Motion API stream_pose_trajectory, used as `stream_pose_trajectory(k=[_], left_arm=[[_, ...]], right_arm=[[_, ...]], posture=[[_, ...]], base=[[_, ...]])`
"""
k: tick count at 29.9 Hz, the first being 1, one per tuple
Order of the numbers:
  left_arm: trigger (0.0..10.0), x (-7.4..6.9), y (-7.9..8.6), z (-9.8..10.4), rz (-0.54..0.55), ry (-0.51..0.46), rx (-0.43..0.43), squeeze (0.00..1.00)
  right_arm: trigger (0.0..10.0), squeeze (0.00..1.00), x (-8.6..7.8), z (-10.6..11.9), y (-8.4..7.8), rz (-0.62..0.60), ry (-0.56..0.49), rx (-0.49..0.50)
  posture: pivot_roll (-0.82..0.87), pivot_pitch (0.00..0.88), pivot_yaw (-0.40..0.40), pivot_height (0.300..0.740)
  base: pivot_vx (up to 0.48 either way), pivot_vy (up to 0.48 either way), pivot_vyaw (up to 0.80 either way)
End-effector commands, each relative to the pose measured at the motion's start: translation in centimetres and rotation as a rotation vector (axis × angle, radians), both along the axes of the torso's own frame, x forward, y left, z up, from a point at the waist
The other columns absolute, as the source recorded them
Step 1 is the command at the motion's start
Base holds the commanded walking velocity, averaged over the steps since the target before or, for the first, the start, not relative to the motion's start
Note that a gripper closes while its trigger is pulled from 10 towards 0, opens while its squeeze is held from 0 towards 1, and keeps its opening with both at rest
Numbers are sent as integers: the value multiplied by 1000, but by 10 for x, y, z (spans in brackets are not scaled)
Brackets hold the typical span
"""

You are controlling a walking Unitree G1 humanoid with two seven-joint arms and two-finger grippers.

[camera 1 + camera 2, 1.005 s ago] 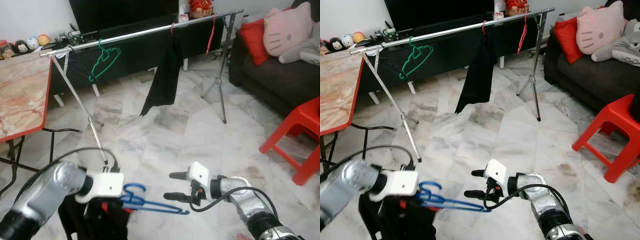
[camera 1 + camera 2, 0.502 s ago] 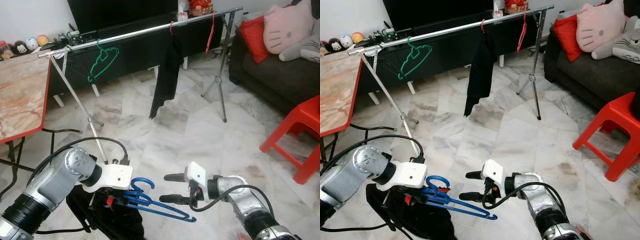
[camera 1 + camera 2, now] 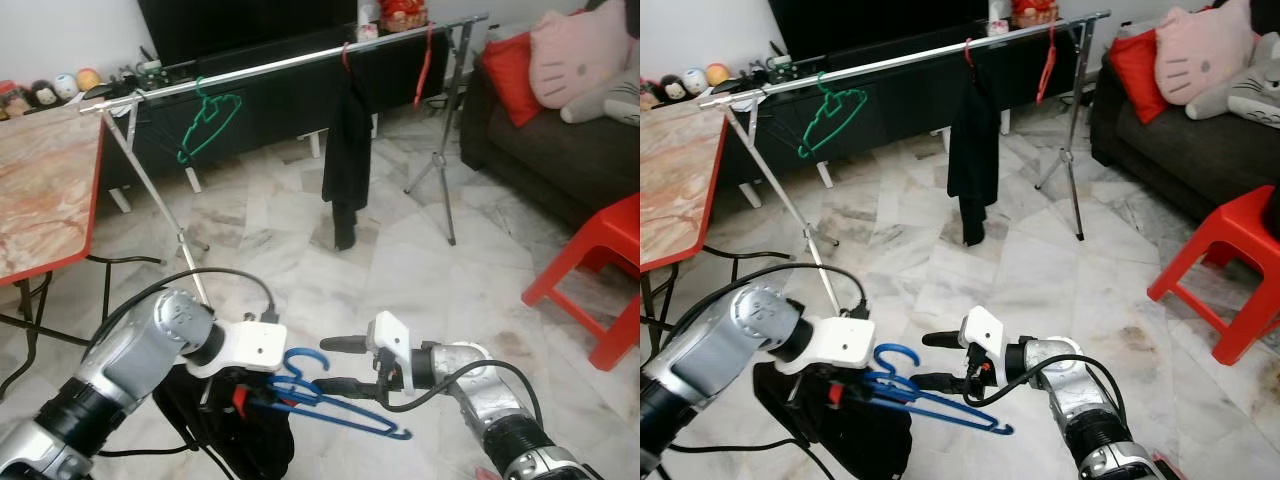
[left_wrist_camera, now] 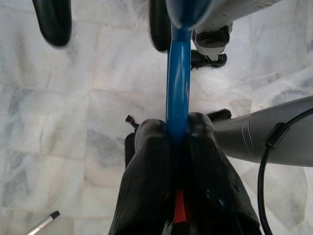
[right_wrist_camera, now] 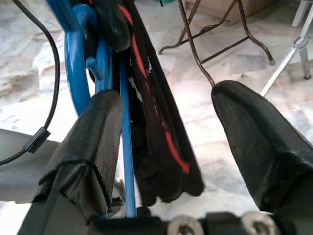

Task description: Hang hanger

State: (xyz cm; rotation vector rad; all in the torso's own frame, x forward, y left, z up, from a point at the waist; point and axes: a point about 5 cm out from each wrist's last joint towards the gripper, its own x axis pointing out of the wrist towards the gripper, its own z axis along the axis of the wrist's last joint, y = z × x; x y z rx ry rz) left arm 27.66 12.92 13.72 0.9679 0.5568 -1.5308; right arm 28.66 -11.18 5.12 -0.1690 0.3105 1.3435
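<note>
Now blue hanger (image 3: 330, 405) between grippers

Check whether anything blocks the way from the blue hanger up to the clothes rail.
Nothing visible does. The blue hanger, held low by the left hand, has open floor between it and the rail. A free stretch lies between the green hanger and the black garment.

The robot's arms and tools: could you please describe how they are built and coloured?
Both arms are silver metal tubes with black ribbed sections nearer the body, and a black cable loops along each. Each wrist ends in a white boxy housing. The left tool and the right tool each carry two long black fingers with rounded tips; seen up close, the pads look matte and slightly textured.
</note>
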Motion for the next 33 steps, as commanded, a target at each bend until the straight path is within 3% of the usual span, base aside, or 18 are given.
stream_pose_trajectory(k=[1, 9, 11, 13, 17, 22, 33], left_arm=[[10000, 7, -6, 16, -9, -60, -10, 0], [10000, 11, -18, 20, -14, -74, -35, 0], [10000, 12, -20, 21, -15, -77, -40, 0], [10000, 12, -20, 21, -15, -78, -40, 0], [10000, 13, -18, 18, -6, -86, -26, 0], [10000, 13, -14, 17, 7, -82, -22, 0], [10000, 15, -11, 16, 20, -87, -13, 0]], right_arm=[[10000, 0, -2, -3, 11, 41, -6, -22], [10000, 0, -3, -4, 13, 41, 20, 9], [10000, 0, -1, 1, 13, 29, 35, 62], [10000, 0, 0, 2, 13, 25, 33, 66], [10000, 0, 12, 6, -1, -116, -32, 55], [10000, 0, 13, 12, -4, -136, -10, 133], [10000, 0, 11, 14, -5, -119, 35, 192]], posture=[[-62, 0, 102, 740], [-67, 0, 103, 740], [-66, 0, 104, 740], [-66, 0, 104, 740], [-73, 0, 105, 740], [-74, 0, 107, 740], [-73, 0, 110, 740]], base=[[0, 0, 0], [0, 0, 0], [0, 0, 0], [0, 0, 0], [0, 0, 0], [0, 0, 0], [0, 0, 0]])
